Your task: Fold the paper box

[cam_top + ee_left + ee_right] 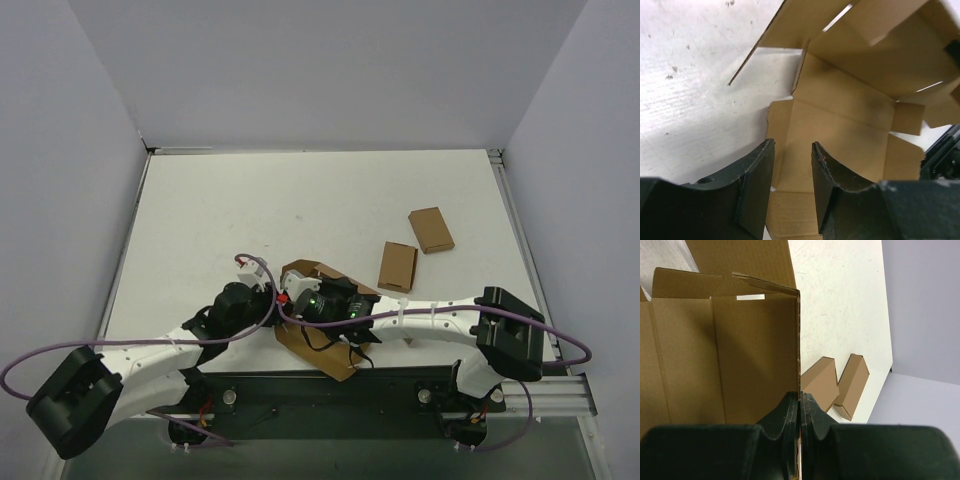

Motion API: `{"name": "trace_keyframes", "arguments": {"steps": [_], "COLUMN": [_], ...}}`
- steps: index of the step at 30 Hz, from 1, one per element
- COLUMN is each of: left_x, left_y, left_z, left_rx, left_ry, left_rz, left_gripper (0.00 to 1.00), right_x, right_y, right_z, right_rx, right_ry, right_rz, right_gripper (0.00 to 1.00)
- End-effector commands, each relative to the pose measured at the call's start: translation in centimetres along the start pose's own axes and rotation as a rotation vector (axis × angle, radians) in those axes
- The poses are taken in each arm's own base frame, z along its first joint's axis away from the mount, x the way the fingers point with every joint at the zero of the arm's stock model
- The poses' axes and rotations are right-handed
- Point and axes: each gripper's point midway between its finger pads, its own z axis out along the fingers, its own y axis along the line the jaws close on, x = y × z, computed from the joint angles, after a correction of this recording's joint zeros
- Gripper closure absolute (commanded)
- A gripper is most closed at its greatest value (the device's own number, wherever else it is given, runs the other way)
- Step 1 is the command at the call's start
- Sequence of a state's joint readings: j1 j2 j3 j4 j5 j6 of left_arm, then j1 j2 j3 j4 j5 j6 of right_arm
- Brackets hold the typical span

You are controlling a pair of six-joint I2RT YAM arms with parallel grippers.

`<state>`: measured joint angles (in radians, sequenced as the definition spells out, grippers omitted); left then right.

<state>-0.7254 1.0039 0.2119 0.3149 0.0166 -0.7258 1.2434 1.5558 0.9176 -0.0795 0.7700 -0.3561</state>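
Observation:
The paper box is a plain brown cardboard sheet with flaps and slits, partly raised, near the table's front middle under both wrists. My right gripper is shut on the edge of an upright panel of the paper box. My left gripper is open and empty, its fingers hovering just above the box's flat inner panel. In the top view the left gripper and the right gripper sit close together over the box, and the arms hide most of it.
Two smaller folded brown boxes lie on the white table to the right: one nearer, one farther back; both also show in the right wrist view. Grey walls enclose the table. A black rail runs along the near edge.

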Motion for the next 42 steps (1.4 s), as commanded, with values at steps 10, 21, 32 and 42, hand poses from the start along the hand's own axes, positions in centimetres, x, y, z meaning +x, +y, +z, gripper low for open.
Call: {"name": "trace_keyframes", "arguments": {"steps": [10, 21, 32, 42], "left_x": [2.0, 4.5, -4.4, -8.2], "left_y": [2.6, 4.4, -1.3, -0.3], "left_z": [1.9, 1.9, 0.7, 1.2], "left_rx": [-0.082, -0.168, -0.023, -0.074], "left_ry": [0.024, 0.099, -0.106, -0.154], "left_rz": [0.010, -0.017, 0.184, 0.341], "left_gripper": [0.59, 0.62, 0.39, 0.36], "right_x": [0.5, 0.5, 0.5, 0.5], "right_y": [-1.3, -1.5, -1.5, -1.5], "right_z": [-0.8, -0.9, -0.9, -1.0], "right_rx": [0.020, 0.024, 0.026, 0.022], "right_ry": [0.000, -0.001, -0.001, -0.002], "right_rz": [0.029, 0.032, 0.030, 0.030], "right_gripper": [1.00, 1.00, 1.00, 1.00]}}
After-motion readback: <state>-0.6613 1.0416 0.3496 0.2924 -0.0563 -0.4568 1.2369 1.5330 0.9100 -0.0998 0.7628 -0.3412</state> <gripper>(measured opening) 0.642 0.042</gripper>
